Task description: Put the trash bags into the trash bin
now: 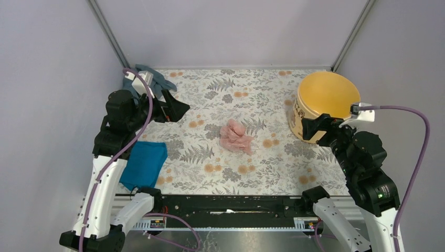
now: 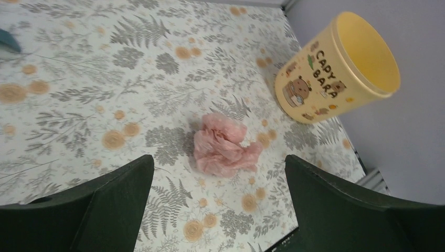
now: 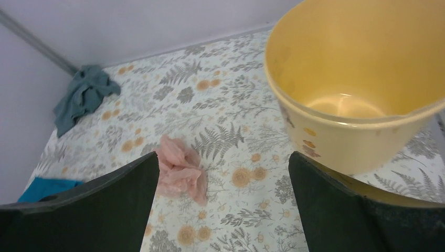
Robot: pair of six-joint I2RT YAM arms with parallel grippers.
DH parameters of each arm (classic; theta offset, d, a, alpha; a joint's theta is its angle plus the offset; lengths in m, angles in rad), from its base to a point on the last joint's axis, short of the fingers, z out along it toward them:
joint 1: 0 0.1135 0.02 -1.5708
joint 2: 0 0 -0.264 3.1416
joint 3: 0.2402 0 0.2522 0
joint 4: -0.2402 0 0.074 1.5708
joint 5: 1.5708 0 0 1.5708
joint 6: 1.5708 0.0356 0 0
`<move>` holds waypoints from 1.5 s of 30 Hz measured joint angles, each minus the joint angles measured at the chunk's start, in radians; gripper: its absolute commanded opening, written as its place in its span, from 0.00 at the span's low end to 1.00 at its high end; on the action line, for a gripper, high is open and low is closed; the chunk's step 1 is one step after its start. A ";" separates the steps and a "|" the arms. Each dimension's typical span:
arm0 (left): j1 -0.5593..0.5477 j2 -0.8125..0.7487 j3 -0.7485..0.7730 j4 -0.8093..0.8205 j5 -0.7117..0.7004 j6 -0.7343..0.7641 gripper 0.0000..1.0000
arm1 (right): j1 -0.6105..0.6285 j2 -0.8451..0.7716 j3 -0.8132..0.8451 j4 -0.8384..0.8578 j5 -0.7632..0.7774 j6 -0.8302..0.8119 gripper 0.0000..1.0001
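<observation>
Dark fingers (image 2: 105, 205) of the left gripper (image 1: 178, 109) stand spread wide with nothing between them; the right gripper (image 1: 310, 128) is equally wide and empty. By my judgement nothing is done yet: the one crumpled pink trash bag (image 1: 235, 136) lies on the table (image 1: 210, 89) ahead of both grippers, roughly midway between them. One trash bin (image 1: 320, 102), just beyond the right gripper, shows a bare bottom. Two cloths: a grey-blue cloth (image 1: 152, 76) beside the left gripper, a bright blue cloth (image 1: 144, 163) behind it.

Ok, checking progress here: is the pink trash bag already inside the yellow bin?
No, the pink trash bag lies crumpled on the table, apart from the trash bin, whose inside shows bare.
</observation>
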 measured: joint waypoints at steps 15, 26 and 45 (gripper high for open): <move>-0.013 -0.132 -0.191 0.080 -0.085 -0.063 0.99 | 0.000 0.268 0.047 0.085 -0.489 -0.072 1.00; -0.016 -0.022 -0.288 0.172 0.061 -0.111 0.99 | 0.250 0.476 -0.212 0.266 -0.535 0.022 1.00; -0.595 0.805 0.165 0.125 -0.135 -0.127 0.85 | 0.312 0.315 -0.565 0.329 -0.328 0.065 0.98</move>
